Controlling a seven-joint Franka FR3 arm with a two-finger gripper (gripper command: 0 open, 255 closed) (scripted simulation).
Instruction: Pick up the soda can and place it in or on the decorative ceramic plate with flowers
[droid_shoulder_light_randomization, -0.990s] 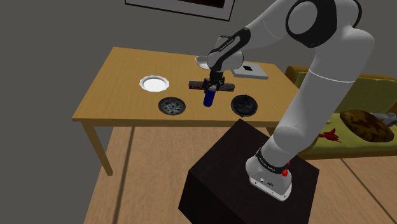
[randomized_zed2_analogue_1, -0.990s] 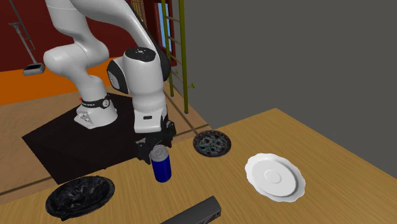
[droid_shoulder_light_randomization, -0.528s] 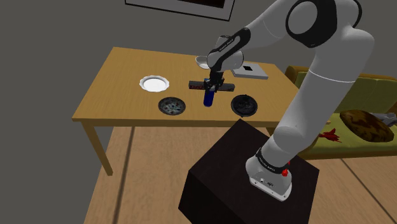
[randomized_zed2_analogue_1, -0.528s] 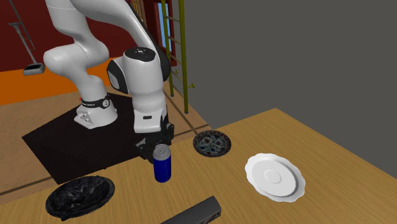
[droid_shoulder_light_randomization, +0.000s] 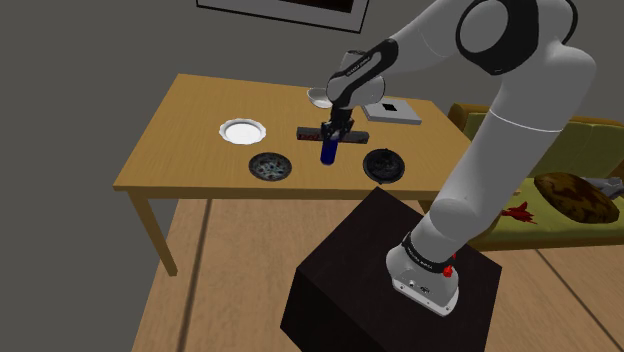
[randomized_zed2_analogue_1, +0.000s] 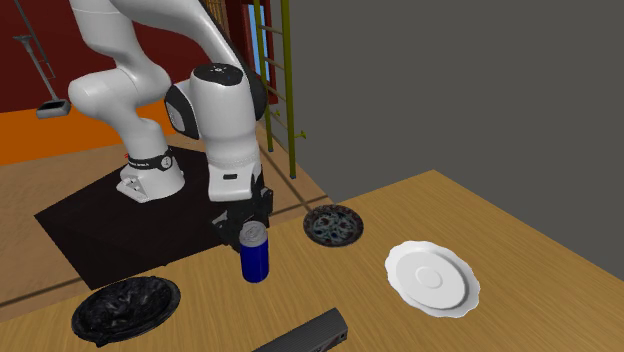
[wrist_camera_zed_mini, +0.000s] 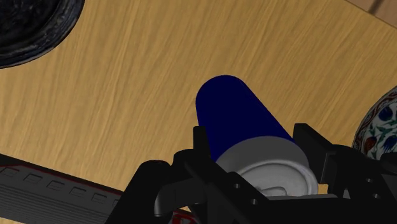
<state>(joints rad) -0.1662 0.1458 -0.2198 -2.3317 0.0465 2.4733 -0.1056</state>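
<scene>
In the shoulder view's centre, you see the gripper (droid_shoulder_light_randomization: 331, 136) on the blue soda can (droid_shoulder_light_randomization: 326, 153), though its grip is hard to read there. In the second exterior view's lower middle, the can's rim shows in front of the hand. At the wrist, the fingers (wrist_camera_zed_mini: 201, 143) clamp the can's silver end, and the flowered plate (wrist_camera_zed_mini: 380, 124) beside it is cut off.

Arm (droid_shoulder_light_randomization: 505, 130): rises from its base, elbow high, forearm slopes down twd the soda can (droid_shoulder_light_randomization: 327, 153).
Base: well apart from can, to its lower right in shoulder view.
Wrist: directly above can, hand pointing approx straight down.
Gripper (randomized_zed2_analogue_1: 246, 230): sits over can's top end, can upright beneath.
Fingers (wrist_camera_zed_mini: 201, 141): one each side of can's upper wall, both touching; can clasped btw them.
</scene>
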